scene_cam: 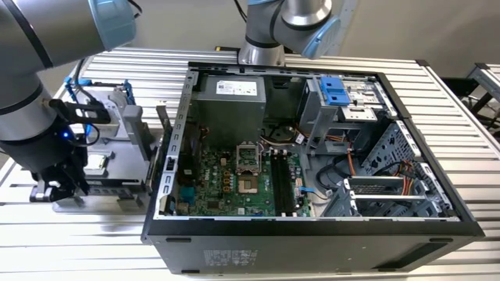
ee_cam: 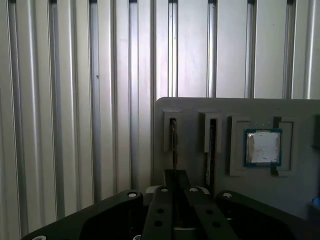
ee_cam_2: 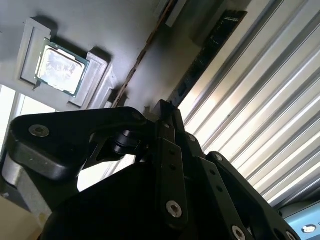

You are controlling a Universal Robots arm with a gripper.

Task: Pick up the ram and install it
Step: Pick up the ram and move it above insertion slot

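Note:
The ram (ee_cam: pixel 173 145) stands on edge in a slot of the grey parts holder (ee_cam: pixel 200 107), showing as a thin line; in the second wrist view the ram (ee_cam_2: pixel 145 50) runs as a thin brown edge toward the fingers. My gripper (ee_cam: pixel 175 180) sits over the stick's near end, fingers drawn together on its edge. From the other wrist camera the gripper (ee_cam_2: pixel 165 112) looks shut too. In the exterior view the gripper (scene_cam: pixel 58 190) hangs low at the holder (scene_cam: pixel 117 175), left of the open computer case (scene_cam: pixel 312 225).
A second stick (ee_cam: pixel 211 150) stands in the neighbouring slot, and a square silver processor (ee_cam: pixel 263 147) lies in its recess beside it. The motherboard's long black memory slots (scene_cam: pixel 283 181) lie inside the case. A drive with a blue frame (scene_cam: pixel 102 99) stands behind the holder. Ribbed aluminium table all around.

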